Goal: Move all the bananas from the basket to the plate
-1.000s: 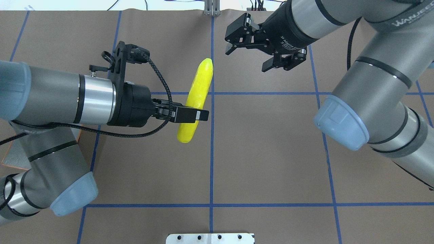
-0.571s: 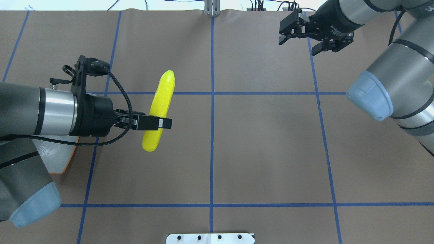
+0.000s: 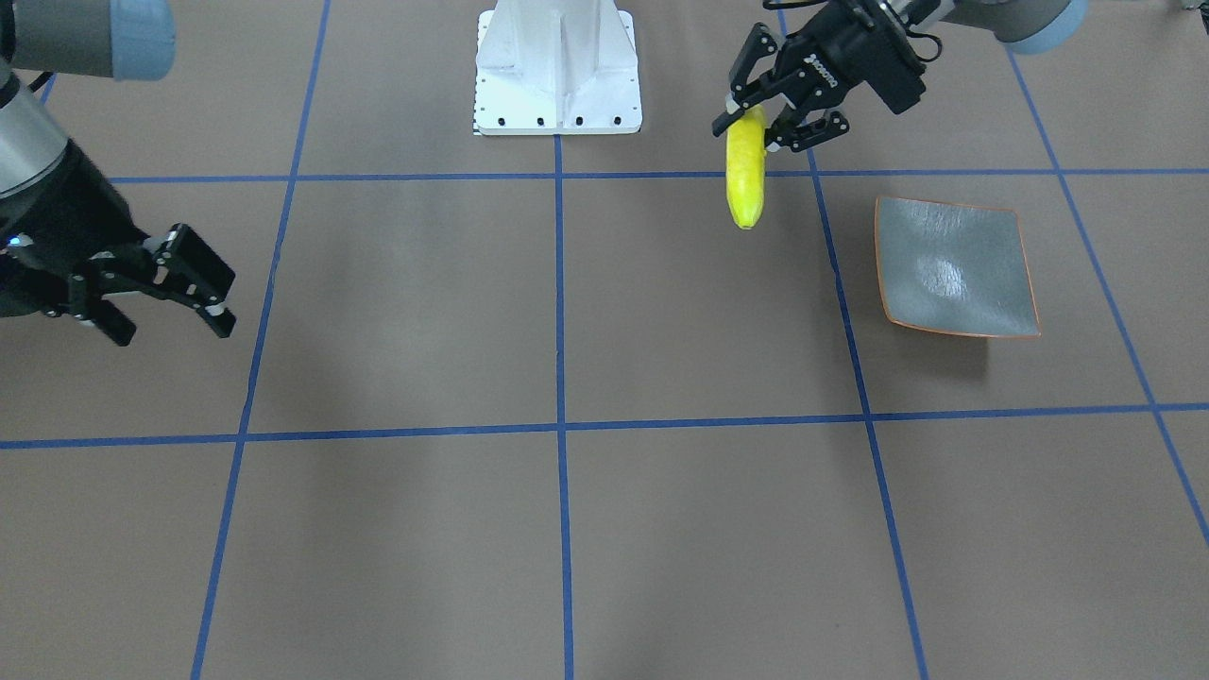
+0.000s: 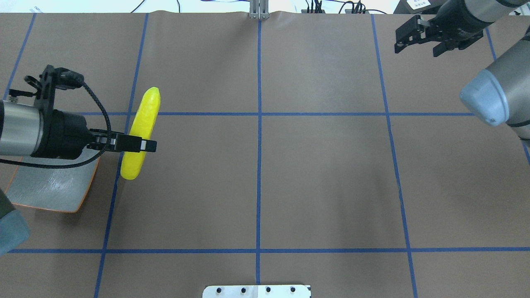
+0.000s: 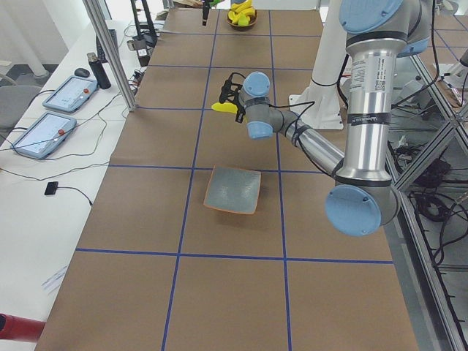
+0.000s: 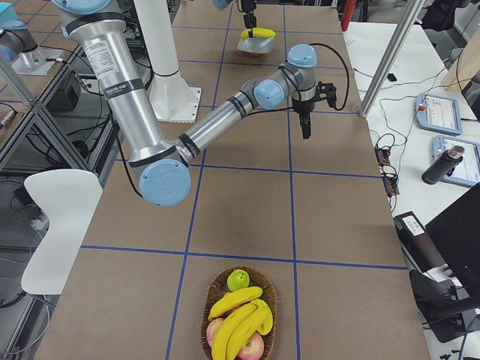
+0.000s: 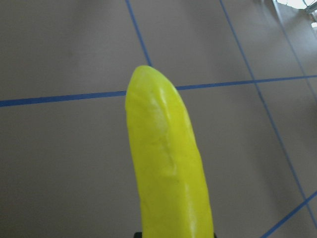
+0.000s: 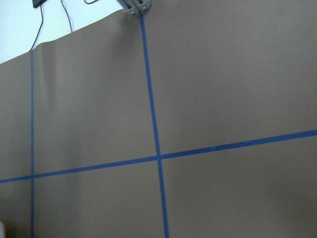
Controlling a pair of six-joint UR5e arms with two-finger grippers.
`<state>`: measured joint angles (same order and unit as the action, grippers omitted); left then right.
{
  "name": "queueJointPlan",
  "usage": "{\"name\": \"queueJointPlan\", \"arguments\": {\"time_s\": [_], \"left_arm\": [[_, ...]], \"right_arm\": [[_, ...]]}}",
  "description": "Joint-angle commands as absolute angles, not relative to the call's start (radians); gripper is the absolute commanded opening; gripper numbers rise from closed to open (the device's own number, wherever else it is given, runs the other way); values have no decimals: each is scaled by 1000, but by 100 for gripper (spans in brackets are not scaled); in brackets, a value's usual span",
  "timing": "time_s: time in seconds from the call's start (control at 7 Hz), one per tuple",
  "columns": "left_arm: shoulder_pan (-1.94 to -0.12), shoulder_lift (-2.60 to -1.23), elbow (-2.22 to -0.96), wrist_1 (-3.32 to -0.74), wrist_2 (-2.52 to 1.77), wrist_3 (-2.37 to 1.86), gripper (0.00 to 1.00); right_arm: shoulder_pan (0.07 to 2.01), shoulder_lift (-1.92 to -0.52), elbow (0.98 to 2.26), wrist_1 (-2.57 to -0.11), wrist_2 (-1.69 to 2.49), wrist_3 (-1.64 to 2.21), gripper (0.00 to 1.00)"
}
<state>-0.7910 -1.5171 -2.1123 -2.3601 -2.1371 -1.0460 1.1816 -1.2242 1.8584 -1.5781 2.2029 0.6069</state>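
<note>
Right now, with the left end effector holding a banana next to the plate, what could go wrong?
1. The banana hangs over the table beside the plate, not above it; opening the left end effector now would likely drop it on the table.
2. The grip sits off-centre, with the longer part sticking out, so the banana may swivel in the hold.

A table (image 4: 323,178) papered in brown and gridded with blue tape lines (image 4: 258,165) carries a square grey-blue plate (image 3: 954,269) with an orange rim toward its end on the robot's left. A wicker basket (image 6: 259,273) of bananas (image 6: 238,298) and other fruit sits at the opposite end. The robot's white base plate (image 3: 557,66) stands mid-length at the robot's edge.
</note>
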Motion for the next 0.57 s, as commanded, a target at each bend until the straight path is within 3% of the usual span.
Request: {"name": "queueJointPlan", "arguments": {"time_s": [0.0, 0.43], "left_arm": [[-813, -1340, -2106, -2346, -2132, -922, 0], [-801, -1293, -2076, -2227, -2042, -856, 0]], "right_arm": [[1270, -1325, 1855, -1578, 2244, 412, 100], [1371, -1460, 1850, -1577, 2246, 165, 100]]}}
